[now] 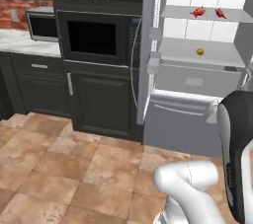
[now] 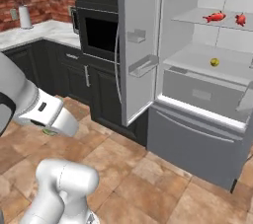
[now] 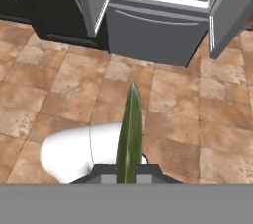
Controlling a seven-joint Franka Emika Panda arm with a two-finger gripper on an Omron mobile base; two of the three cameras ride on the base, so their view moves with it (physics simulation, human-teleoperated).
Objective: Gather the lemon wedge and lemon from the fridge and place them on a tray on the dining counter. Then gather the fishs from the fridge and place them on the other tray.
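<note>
Gripper [image 3: 129,169] sits high over the tiled floor [image 3: 59,90], its jaws drawn almost together and pinching the lemon wedge [image 3: 130,131]. In the hand view the wedge shows edge-on as a thin olive-green sliver standing up from between the fingertips, its point aimed at the fridge. In the right base view the gripper [image 2: 49,130] hangs at the left edge, well above the floor [image 2: 163,178], with a bit of green showing at its tip.

Beyond it across the floor stands the fridge [image 1: 178,119], both upper doors swung wide and the grey bottom drawer [image 2: 192,141] shut. The left door [image 2: 141,45] carries three small bins on its inner face.

Inside, the lemon [image 1: 200,51] rests on the lower shelf [image 1: 173,53], about midway between the shelf's side edges and apart from its front edge; the right base view has the lemon [image 2: 214,62] in the same spot. On the upper shelf [image 1: 173,13] lie two red fish side by side, close together but not touching: one fish [image 1: 198,12] near the shelf's middle, the other fish [image 1: 220,14] to its right. From the right camera they show as [image 2: 215,17] and [image 2: 241,19].

Left of the fridge is a dark cabinet [image 1: 99,104] with a built-in microwave [image 1: 94,38].
</note>
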